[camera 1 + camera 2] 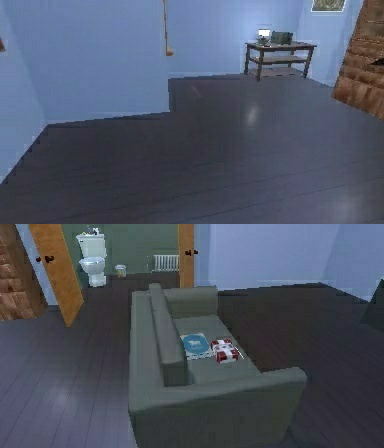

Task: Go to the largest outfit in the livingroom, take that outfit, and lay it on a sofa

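Looking ahead: we see a dark floor (200, 160) running far back between pale blue walls (90, 60), with a wall corner jutting out at the left.
Window: the edge of a wooden window frame shows on the wall and ends in its sill.
Desk: a brown desk (280, 47) with a lower shelf stands far right against the wall. On it we make out a bright screen (263, 35) and a dark box (283, 38) just beside it.
Picture: a framed picture (328, 5) hangs above and right of the desk.
Wood: a brown wooden piece (362, 70) fills the right edge; we cannot tell what it is.
Sofa: in the arm side view a grey-green sofa (155, 354) stands mid-floor, its back to the left and its seat to the right.
Seat: a flat blue-and-white square (197, 344) lies mid-seat, and a red-and-white bundle (226, 351) touches its right side.
Outfit: we cannot tell whether either of these two is the outfit; both are too small to name.
Doorway: at the far left an orange-brown door (52, 269) stands swung wide. Beyond it we see a white toilet (93, 264), a small bin (121, 270) and a white radiator (166, 262).
Pincer: we cannot tell its state.
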